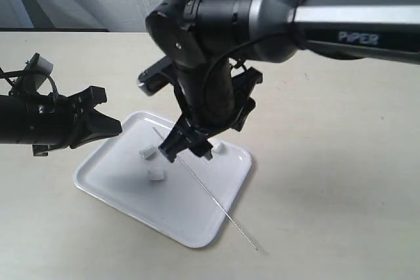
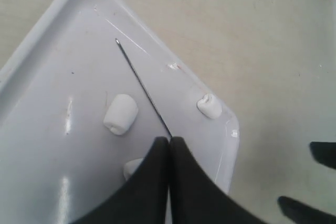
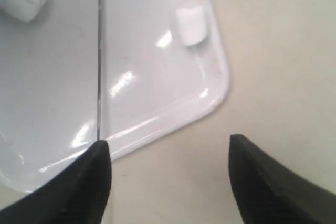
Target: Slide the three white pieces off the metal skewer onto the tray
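The white tray (image 1: 187,218) is lying flat on the table (image 1: 341,195) as the catch surface. Over the tray, the right gripper (image 3: 168,140) is moving with fingers closing, gripping nothing. Over the tray, the left gripper (image 2: 169,140), fingers pressed together, is apparently pinching the metal skewer (image 2: 143,89) to steady it, its bare tip pointing across the tray. The three white pieces (image 2: 121,114) are already lying loose inside the tray, so the stripping looks finished.

Three white pieces (image 1: 156,175) lie loose on the glossy white tray (image 1: 190,224), two together and one by the far rim, the thin bare skewer (image 1: 216,202) slanting across and out past its near edge
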`<action>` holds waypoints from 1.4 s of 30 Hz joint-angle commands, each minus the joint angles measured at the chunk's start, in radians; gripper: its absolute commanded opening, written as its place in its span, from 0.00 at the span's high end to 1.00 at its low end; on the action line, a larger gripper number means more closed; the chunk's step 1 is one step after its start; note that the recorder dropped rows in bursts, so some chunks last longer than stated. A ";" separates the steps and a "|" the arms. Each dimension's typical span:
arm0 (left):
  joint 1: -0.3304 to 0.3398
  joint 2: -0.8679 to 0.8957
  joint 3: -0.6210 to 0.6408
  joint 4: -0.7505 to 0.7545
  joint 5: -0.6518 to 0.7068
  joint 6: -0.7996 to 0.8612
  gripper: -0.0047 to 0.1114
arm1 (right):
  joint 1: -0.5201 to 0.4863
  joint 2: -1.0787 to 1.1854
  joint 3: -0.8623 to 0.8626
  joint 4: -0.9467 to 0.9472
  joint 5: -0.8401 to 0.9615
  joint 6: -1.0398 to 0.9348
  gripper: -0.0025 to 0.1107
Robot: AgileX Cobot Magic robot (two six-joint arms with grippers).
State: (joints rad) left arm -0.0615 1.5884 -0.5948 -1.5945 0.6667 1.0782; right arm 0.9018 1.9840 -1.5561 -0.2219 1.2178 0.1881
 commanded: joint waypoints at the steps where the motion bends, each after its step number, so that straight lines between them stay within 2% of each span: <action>1: 0.000 -0.006 -0.001 0.001 0.003 0.006 0.96 | -0.006 -0.102 -0.006 -0.088 0.003 0.051 0.54; 6: 0.000 -0.006 -0.001 0.003 -0.012 0.032 0.96 | -0.005 -0.223 -0.004 -0.094 0.003 0.058 0.74; 14: 0.000 -0.006 -0.001 0.003 -0.013 0.066 0.96 | -0.005 -0.433 0.030 -0.091 0.003 0.153 0.98; 24: 0.000 -0.009 -0.001 -0.001 -0.034 0.137 0.96 | -0.005 -0.751 0.274 -0.091 -0.001 0.163 0.98; 29: 0.000 -0.074 -0.001 0.046 -0.116 0.137 0.96 | -0.005 -0.926 0.440 -0.091 -0.185 0.163 0.98; 35: 0.000 -0.291 -0.001 0.126 -0.221 0.139 0.96 | -0.005 -1.056 0.572 -0.167 -0.270 0.151 0.98; 39: 0.000 -0.508 -0.001 0.275 -0.304 0.125 0.96 | -0.005 -1.121 0.584 -0.239 -0.295 0.151 0.98; 42: 0.000 -0.686 -0.001 0.445 -0.325 0.028 0.96 | -0.005 -1.178 0.584 -0.288 -0.334 0.153 0.98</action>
State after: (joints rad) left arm -0.0615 1.0355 -0.5948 -1.2913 0.3588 1.1818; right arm 0.9018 0.8586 -0.9760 -0.4533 0.9247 0.3452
